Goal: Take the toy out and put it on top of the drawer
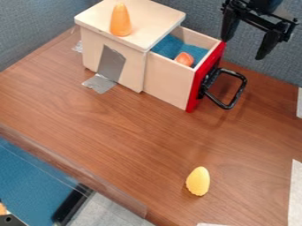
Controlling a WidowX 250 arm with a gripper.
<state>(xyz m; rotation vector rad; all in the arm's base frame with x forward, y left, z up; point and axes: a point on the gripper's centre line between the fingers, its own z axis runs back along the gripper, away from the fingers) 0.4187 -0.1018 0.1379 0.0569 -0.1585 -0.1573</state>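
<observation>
At the upper right my gripper (247, 37) hangs open, its two black fingers apart with nothing between them, to the right of the drawer and above its black handle. The wooden drawer (171, 83), with a red front, is pulled out of its box. Inside it, on blue lining, lies an orange toy (184, 58), partly hidden by the drawer's side wall. On the box's flat top (154, 20) stands an orange cone-shaped toy (120, 20).
A yellow egg-shaped toy (198, 181) rests on the brown table (106, 128) near the front. The black handle (236, 95) juts out to the right of the drawer. Grey tape (110, 66) holds the box's side, and grey-blue walls stand behind.
</observation>
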